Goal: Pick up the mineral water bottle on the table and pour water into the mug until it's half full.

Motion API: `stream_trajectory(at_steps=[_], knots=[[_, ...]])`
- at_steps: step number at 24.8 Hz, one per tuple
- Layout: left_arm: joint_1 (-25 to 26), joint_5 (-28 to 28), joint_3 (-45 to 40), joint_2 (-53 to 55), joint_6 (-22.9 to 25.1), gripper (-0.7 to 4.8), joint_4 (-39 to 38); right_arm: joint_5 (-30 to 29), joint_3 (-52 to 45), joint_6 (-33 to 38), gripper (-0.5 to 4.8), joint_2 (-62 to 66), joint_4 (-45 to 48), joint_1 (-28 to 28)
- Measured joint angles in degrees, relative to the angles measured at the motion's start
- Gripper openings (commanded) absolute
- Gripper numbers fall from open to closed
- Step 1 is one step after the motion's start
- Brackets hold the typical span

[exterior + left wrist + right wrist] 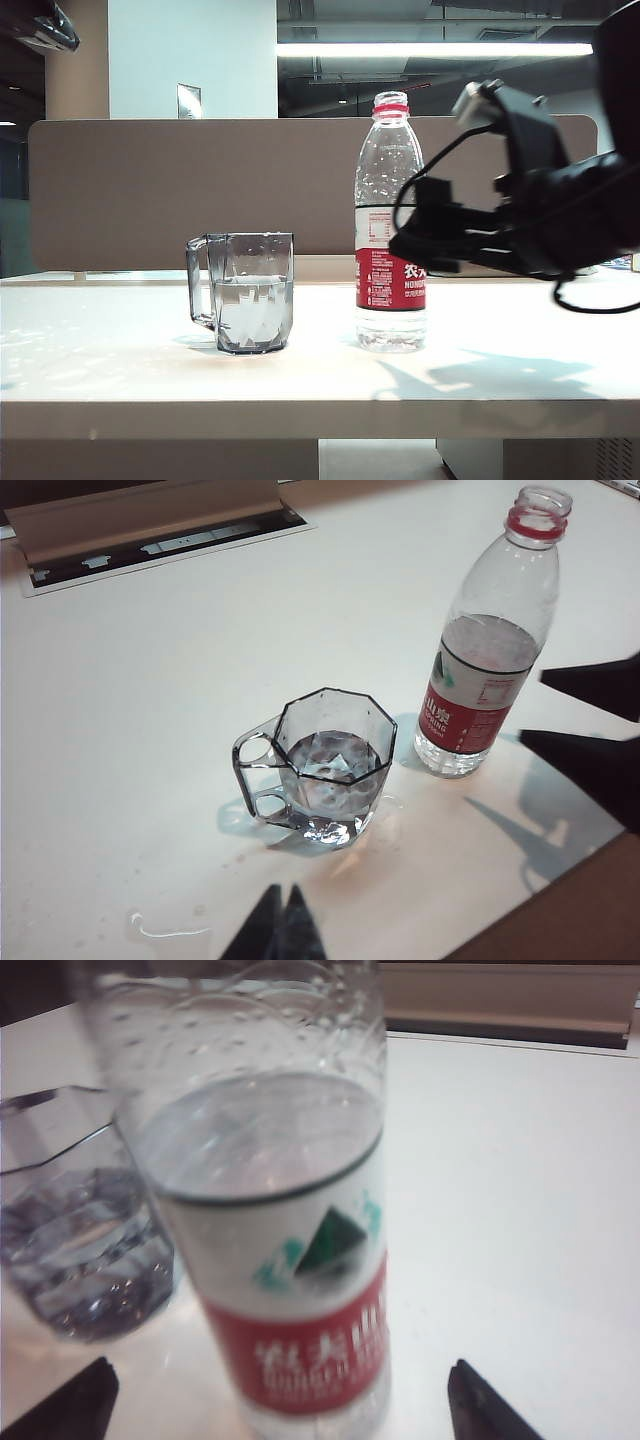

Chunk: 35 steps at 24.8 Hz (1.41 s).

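Bottle (pixel 390 220) upright between open right jaws; left jaws shut.

light: bright ceiling strip | glare: table (pixel 120 350) | shadows: soft | blur: right wrist close-up

One mineral water bottle (pixel 390 225) stands on the one tabletop (pixel 120 360), uncapped, with one red neck ring and one white-and-red label. One mug (pixel 252 292) stands beside it — a single faceted, smoky-grey one with one angular handle, holding one pool of water (pixel 330 763). Two pincers are counted: the right pincer (pixel 280 1400), its two dark fingertips spread to either side of the bottle's base with neither touching it, and the left pincer (pixel 280 925), of which two dark tips show close together at the edge of its own wrist view. Two arms show in the exterior view — the right one and, in the top-left corner, the left one. One small wet streak (pixel 165 927) lies on the tabletop.
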Motion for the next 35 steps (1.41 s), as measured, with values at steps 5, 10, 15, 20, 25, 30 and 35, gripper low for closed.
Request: stream_trajectory(at_steps=[5, 10, 15, 20, 25, 30, 35], knots=[[0.0, 0.0, 0.0, 0.0, 0.0, -0.01, 0.0, 0.0, -9.4, 0.0, 2.22, -15.0, -2.9, 0.0], [0.0, 0.0, 0.0, 0.0, 0.0, -0.01, 0.0, 0.0, -11.7, 0.1, 0.3, -30.4, -14.9, 0.0], [0.0, 0.0, 0.0, 0.0, 0.0, -0.01, 0.0, -0.2, -11.8, 0.1, 0.24, -40.1, -28.1, 0.0], [0.0, 0.0, 0.0, 0.0, 0.0, -0.01, 0.0, -1.9, -13.6, 0.1, -0.06, -53.6, -40.9, -4.2], [0.0, 0.0, 0.0, 0.0, 0.0, -0.01, 0.0, -4.7, -15.1, 1.8, -0.06, -65.3, -49.9, -13.2], [0.0, 0.0, 0.0, 0.0, 0.0, -0.01, 0.0, -7.6, -15.4, 1.9, -0.06, -74.9, -64.1, -17.5], [0.0, 0.0, 0.0, 0.0, 0.0, -0.01, 0.0, -7.6, -15.4, 1.9, -0.06, -80.1, -72.8, -19.3]])
